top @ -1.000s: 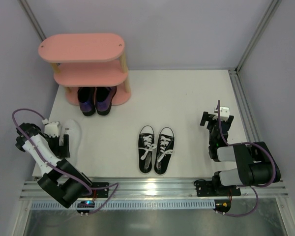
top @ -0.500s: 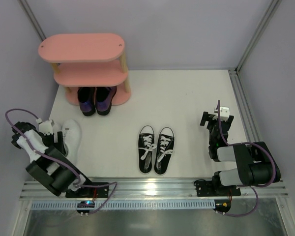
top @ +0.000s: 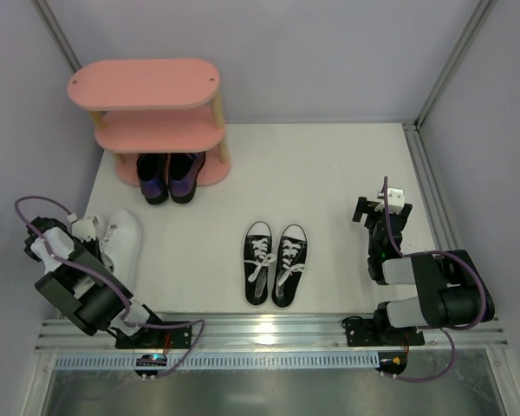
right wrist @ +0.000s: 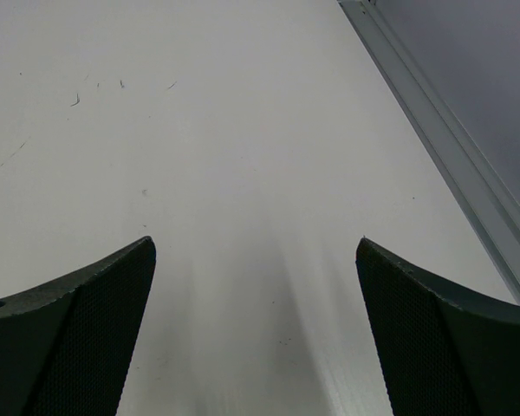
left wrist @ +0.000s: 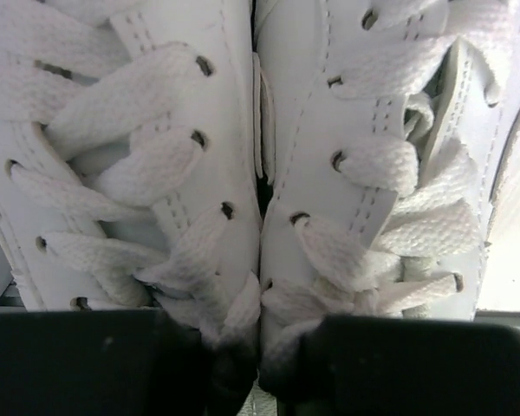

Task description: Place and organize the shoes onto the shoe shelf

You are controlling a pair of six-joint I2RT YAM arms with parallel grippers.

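Note:
The white sneakers (top: 121,238) lie side by side near the table's left edge. In the left wrist view they fill the frame (left wrist: 312,104), laces up. My left gripper (top: 94,232) is down on them, and its dark fingers (left wrist: 258,364) pinch the two adjoining inner walls together. The black canvas sneakers (top: 275,263) stand as a pair at the front middle. The dark purple glossy shoes (top: 172,176) sit on the bottom tier of the pink shoe shelf (top: 147,84) at the back left. My right gripper (top: 383,208) rests at the right, open (right wrist: 255,244) over bare table.
A metal rail (top: 269,328) runs along the near edge, and another (right wrist: 451,139) borders the table's right side. Grey walls close in on the left, back and right. The shelf's top and middle tiers carry nothing.
The left gripper has closed on the inner sides of the white pair, and the left arm has shifted slightly leftward. The right arm has not moved.

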